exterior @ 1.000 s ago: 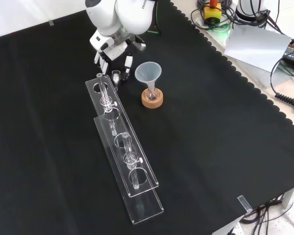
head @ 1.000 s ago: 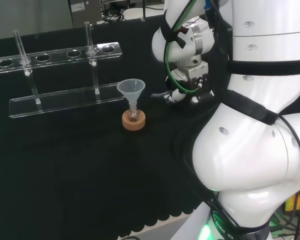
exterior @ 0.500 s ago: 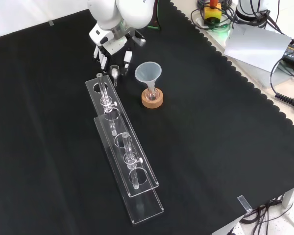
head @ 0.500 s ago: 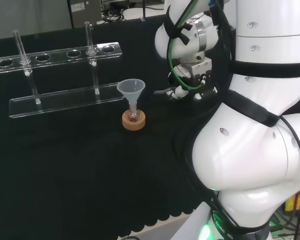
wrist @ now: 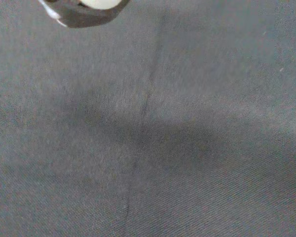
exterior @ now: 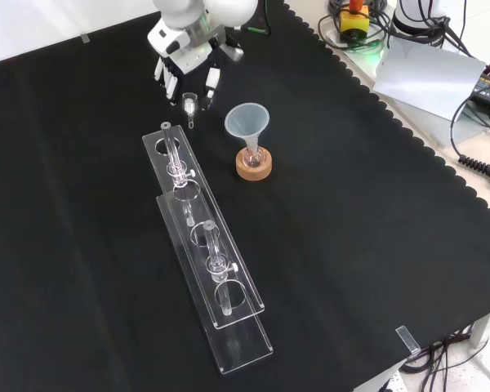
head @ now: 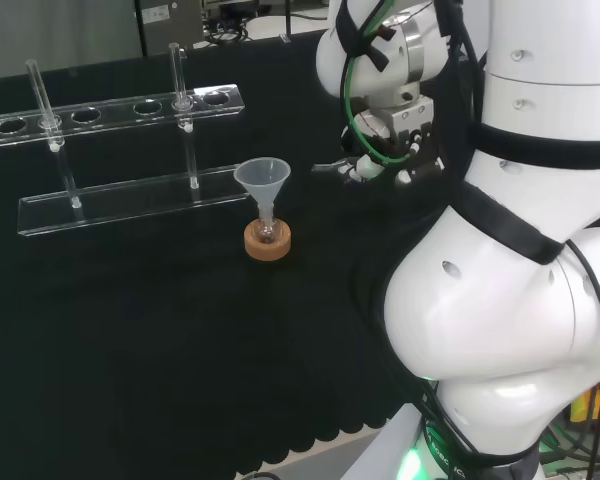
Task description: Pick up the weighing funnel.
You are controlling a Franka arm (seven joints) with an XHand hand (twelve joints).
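The weighing funnel (exterior: 189, 104), a small clear scoop with a short stem, hangs just under the black and white hand (exterior: 185, 67) near the top of the front view. The fingertips are pinched on it, and it sits above the cloth. In the head view the hand (head: 385, 160) is in front of the white arm links, and the clear stem of the weighing funnel (head: 327, 167) pokes out to its left. In the wrist view a dark and white part of the hand (wrist: 86, 9) shows above bare black cloth.
The big funnel (exterior: 247, 122) stands in a small flask on a cork ring (exterior: 254, 167), just right of the hand in the front view. A long clear tube rack (exterior: 204, 253) with two glass tubes runs from below the hand toward the near edge.
The hand has risen from the cloth with the weighing funnel in its fingertips. In the front view both have moved up, away from the end of the rack.
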